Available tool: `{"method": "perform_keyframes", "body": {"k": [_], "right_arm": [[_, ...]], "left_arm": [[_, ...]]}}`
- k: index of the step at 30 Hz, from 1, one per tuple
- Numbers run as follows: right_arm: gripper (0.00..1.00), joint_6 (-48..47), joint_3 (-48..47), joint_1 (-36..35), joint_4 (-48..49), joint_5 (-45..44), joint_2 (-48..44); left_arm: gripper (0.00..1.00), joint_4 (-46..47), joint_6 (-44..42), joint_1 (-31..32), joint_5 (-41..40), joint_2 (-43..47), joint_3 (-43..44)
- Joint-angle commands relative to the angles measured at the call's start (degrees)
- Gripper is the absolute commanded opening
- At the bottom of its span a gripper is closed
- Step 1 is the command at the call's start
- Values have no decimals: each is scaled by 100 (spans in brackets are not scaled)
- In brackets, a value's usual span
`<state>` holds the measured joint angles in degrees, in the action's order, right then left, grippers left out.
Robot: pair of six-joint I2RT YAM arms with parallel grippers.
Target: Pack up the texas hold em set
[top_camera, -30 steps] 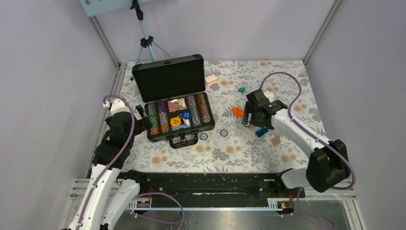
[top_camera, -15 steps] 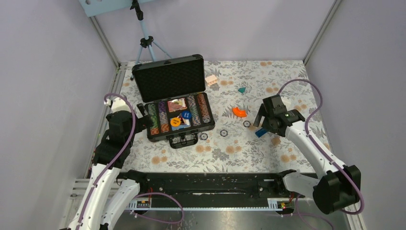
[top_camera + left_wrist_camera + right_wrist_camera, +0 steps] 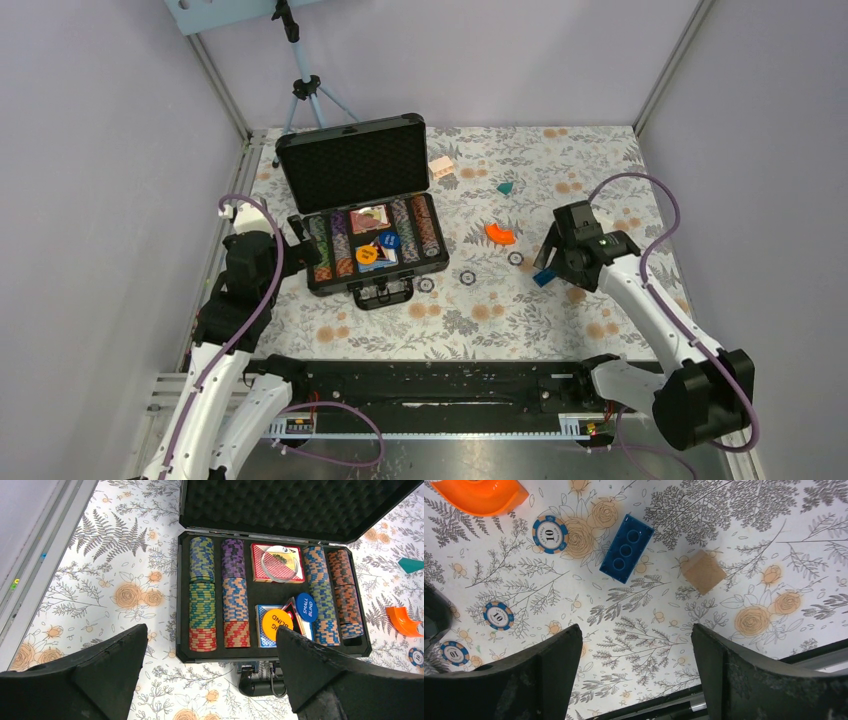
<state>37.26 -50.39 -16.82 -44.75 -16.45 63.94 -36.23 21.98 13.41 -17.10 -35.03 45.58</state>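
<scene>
The black textured rectangular briefcase (image 3: 352,165) of the hold 'em set is lying open on the far left part of the floral-patterned desk (image 3: 500,320), its foam-lined lid standing up behind the tray. Inside, rows of striped poker chips (image 3: 202,592) are filling the outer slots, a red-backed card deck (image 3: 260,555) is lying in the middle with a clear round disc (image 3: 284,566) on it, and an orange round disc (image 3: 277,622) and a blue round disc (image 3: 305,607) are resting on a second deck nearer the handle. Three loose blue-and-white poker chips (image 3: 550,534) are lying on the desk to the right of the case. I am holding my left end effector (image 3: 210,630) spread wide just beside the case's left end, pinching nothing. My right end effector (image 3: 635,630) is hovering with its fingers parted and empty, over the desk near a blue studded plastic brick (image 3: 626,548), a tan wooden cube (image 3: 703,571) and an orange curved block (image 3: 479,495). A teal block (image 3: 506,187) is sitting further back.
</scene>
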Motion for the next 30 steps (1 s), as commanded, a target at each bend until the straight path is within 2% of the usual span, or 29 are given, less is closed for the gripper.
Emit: {"method": "perform_keyframes", "body": {"k": [1, 9, 13, 19, 30], "right_arm": [[85, 243, -305, -146, 142, 186, 261], [85, 104, -1177, -1321, 302, -158, 1375], [85, -51, -1098, -1359, 688, 79, 1559], [85, -391, -839, -1359, 898, 11, 1765], [84, -572, -1084, -1354, 1290, -86, 2732]], "left_arm": [[99, 261, -97, 14, 23, 7, -14], [99, 225, -20, 23, -150, -153, -20], [99, 12, 142, 21, -197, -294, 25], [99, -177, 277, 17, 234, -232, 57], [99, -178, -229, 21, 5, -416, 58]]}}
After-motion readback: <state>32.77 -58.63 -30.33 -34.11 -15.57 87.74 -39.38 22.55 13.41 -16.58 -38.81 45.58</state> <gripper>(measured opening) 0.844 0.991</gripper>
